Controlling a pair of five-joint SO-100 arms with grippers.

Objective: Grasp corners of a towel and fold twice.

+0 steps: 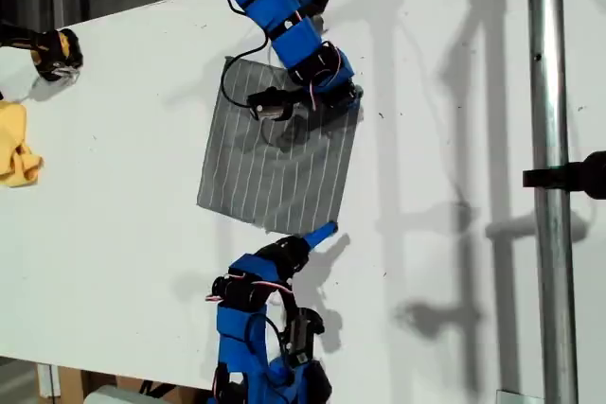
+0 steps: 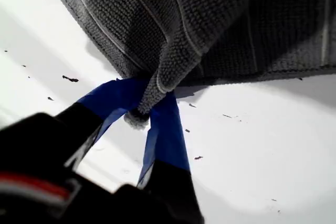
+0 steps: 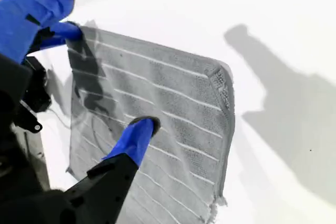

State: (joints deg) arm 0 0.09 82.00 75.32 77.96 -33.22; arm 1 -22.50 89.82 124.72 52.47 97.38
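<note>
The grey towel (image 1: 279, 163) with thin white stripes lies spread on the white table (image 1: 114, 234). My first gripper (image 1: 352, 96) reaches in from the exterior view's top and is shut on the towel's corner (image 2: 137, 119), at the exterior view's upper right of the cloth. In the first wrist view the towel (image 2: 184, 19) bunches between the blue fingers (image 2: 165, 129) and lifts slightly off the table. My second gripper (image 1: 322, 232) comes from the exterior view's bottom and hovers at the cloth's near edge. Both of its blue fingers (image 3: 139, 135) show, above the towel (image 3: 173, 103), holding nothing.
A small yellow cloth (image 1: 17, 144) lies at the exterior view's left edge, with a black and yellow device (image 1: 52, 52) above it. A metal pole (image 1: 549, 177) runs vertically along the exterior view's right. White table surface surrounds the towel.
</note>
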